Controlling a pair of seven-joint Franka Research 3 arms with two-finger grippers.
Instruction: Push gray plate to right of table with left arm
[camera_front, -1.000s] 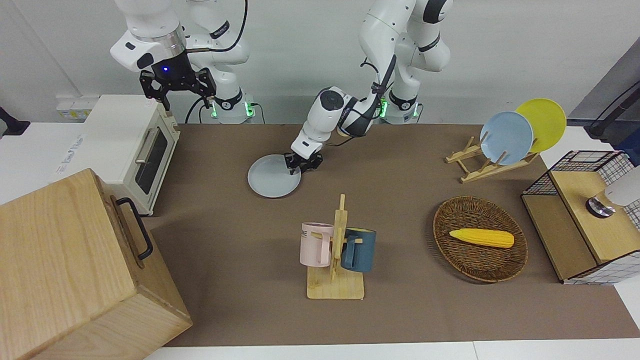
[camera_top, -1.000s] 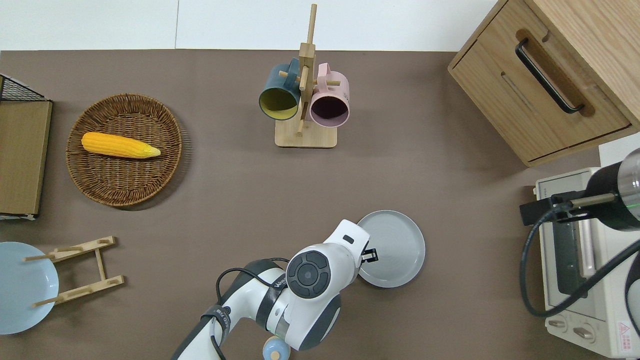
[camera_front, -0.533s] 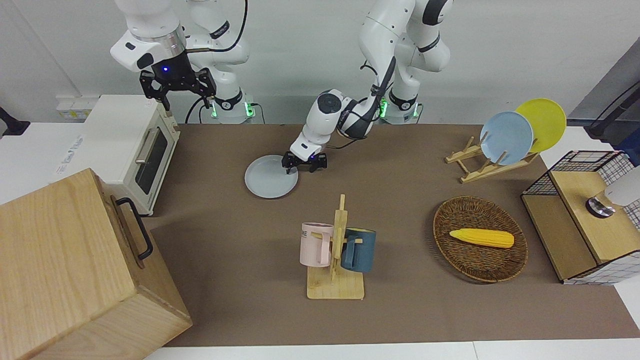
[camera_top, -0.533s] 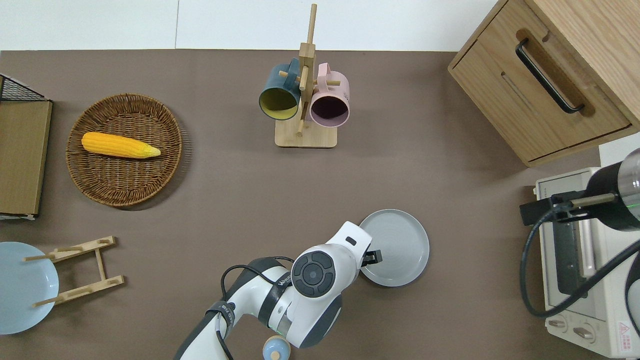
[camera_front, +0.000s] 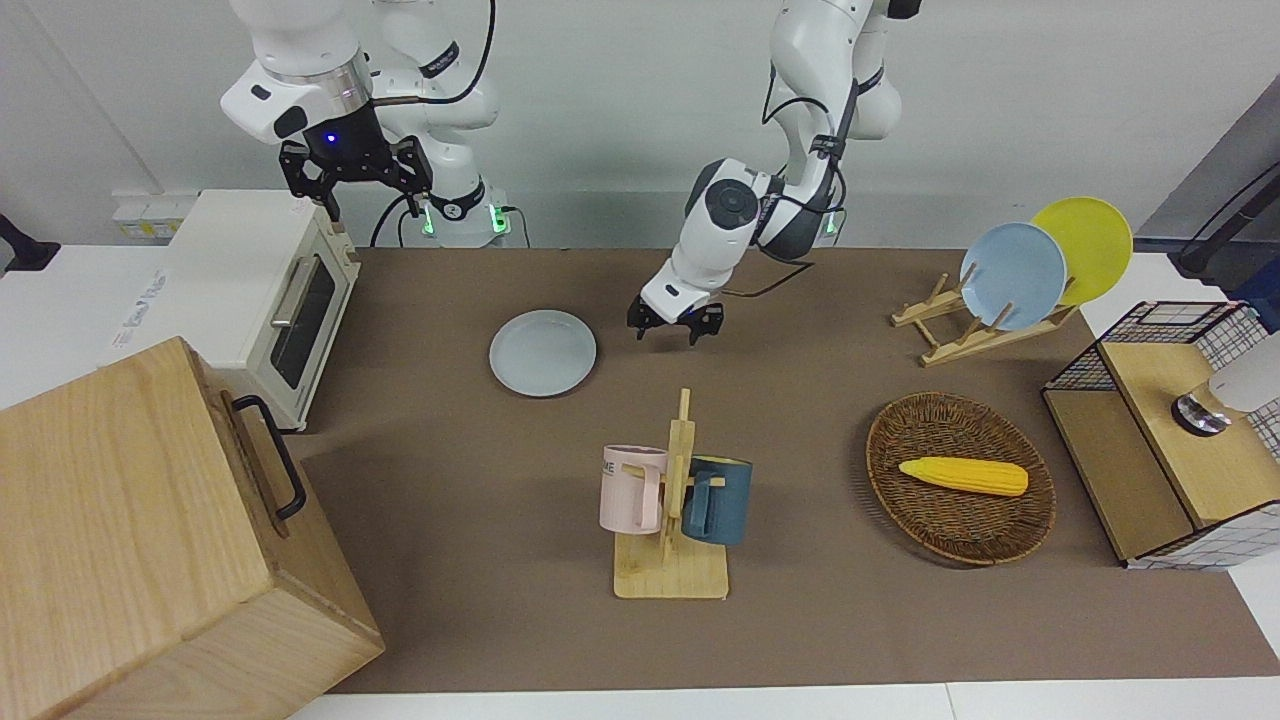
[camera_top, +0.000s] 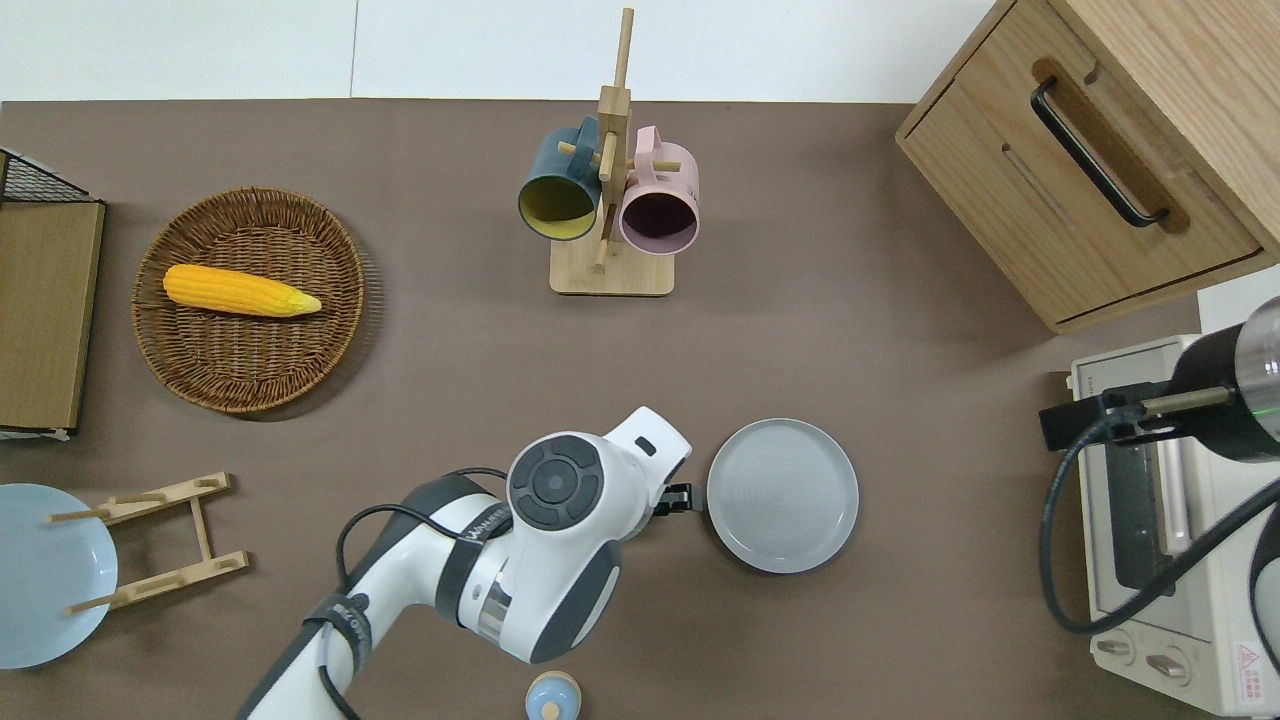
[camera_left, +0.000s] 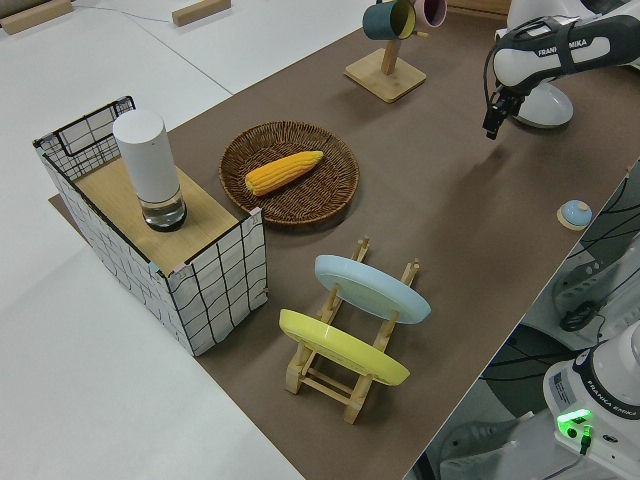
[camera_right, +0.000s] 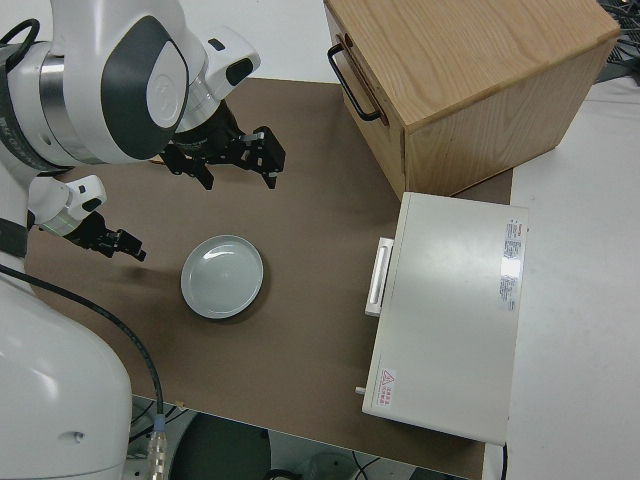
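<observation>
The gray plate (camera_front: 542, 352) lies flat on the brown table (camera_front: 800, 620), between the toaster oven and the table's middle, nearer to the robots than the mug rack. It also shows in the overhead view (camera_top: 782, 495) and the right side view (camera_right: 222, 276). My left gripper (camera_front: 675, 330) is just off the plate's rim, on the side toward the left arm's end of the table, and does not touch it. It also shows in the overhead view (camera_top: 680, 498) and the left side view (camera_left: 492, 125). The right gripper (camera_front: 355, 180) is parked.
A mug rack (camera_front: 672, 500) with a pink and a dark blue mug stands farther from the robots. A toaster oven (camera_front: 265, 300) and a wooden cabinet (camera_front: 150, 540) stand at the right arm's end. A wicker basket with corn (camera_front: 960, 478), a plate rack (camera_front: 985, 325) and a wire crate (camera_front: 1170, 430) stand toward the left arm's end.
The left gripper first pushed the plate a little toward the right arm's end, then came off it and moved back toward the left arm's end. The plate now lies still.
</observation>
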